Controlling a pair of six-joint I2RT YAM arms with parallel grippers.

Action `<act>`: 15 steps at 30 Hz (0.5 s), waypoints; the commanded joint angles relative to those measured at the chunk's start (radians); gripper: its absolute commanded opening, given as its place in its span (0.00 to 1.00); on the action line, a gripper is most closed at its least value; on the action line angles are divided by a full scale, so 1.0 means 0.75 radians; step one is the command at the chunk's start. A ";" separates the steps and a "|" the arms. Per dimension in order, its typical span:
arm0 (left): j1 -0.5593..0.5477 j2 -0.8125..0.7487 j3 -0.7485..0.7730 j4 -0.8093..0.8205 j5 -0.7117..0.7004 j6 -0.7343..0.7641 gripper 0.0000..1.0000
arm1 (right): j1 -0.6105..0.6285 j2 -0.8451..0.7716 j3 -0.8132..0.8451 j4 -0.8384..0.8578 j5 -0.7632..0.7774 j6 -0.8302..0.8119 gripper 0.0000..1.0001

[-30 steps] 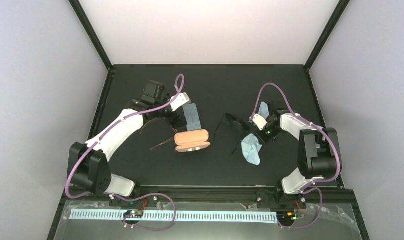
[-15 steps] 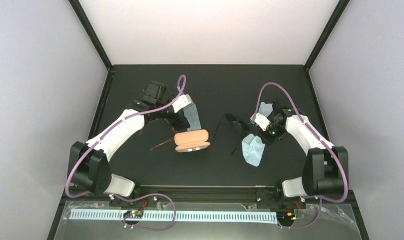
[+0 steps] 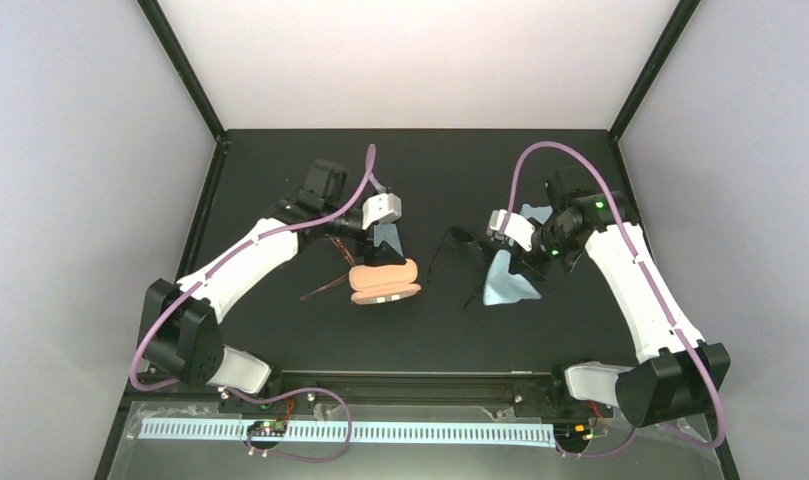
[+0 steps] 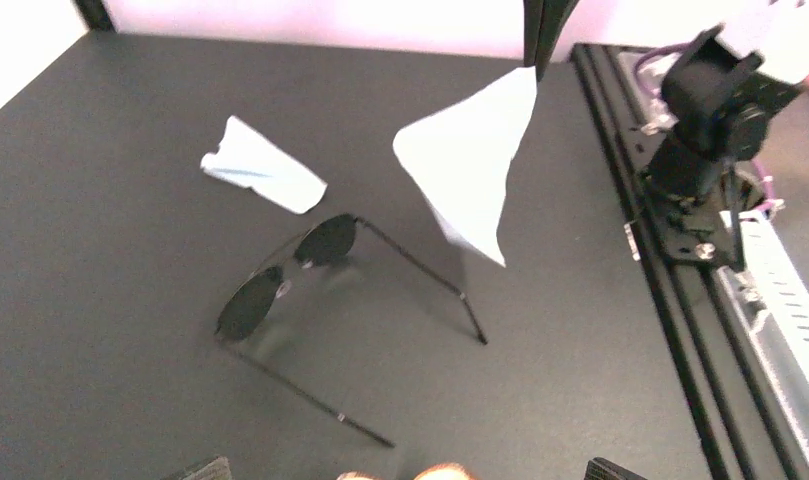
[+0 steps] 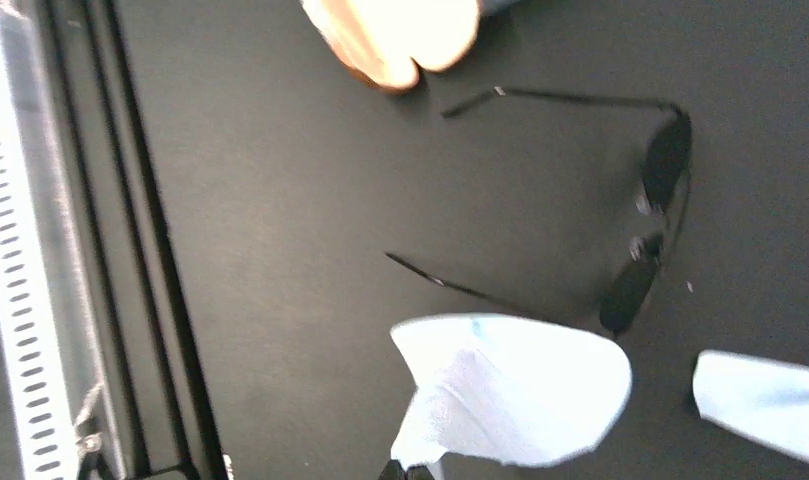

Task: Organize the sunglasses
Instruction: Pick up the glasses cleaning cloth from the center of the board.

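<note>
Lying arms-open on the table point(image 3: 280, 340), the black sunglasses point(image 3: 460, 243) sit between the right gripper point(image 4: 537, 50) and left gripper point(image 3: 376, 252), touched by neither. The right is pinched shut on a light blue cloth point(image 3: 505, 286) hanging beside them; the left gapes wide above the tan case point(image 3: 385, 284).

The top camera looks steeply down from above and behind the arm bases point(image 3: 245, 372), taking in the whole table point(image 3: 430, 170). The left wrist camera looks low across it, the right wrist camera nearly straight down — both close. All three share the black sunglasses point(image 4: 300, 265) and the hanging cloth point(image 4: 475, 170).
</note>
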 commanded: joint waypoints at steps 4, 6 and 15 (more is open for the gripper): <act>-0.063 0.052 0.108 0.074 0.268 0.082 0.92 | 0.275 0.046 0.223 -0.191 -0.133 -0.001 0.01; -0.074 0.070 0.120 0.046 0.311 0.130 0.92 | 0.356 0.078 0.259 -0.191 -0.130 0.022 0.01; -0.136 0.198 0.155 0.098 0.355 0.004 0.87 | 0.442 0.098 0.301 -0.146 -0.171 0.050 0.01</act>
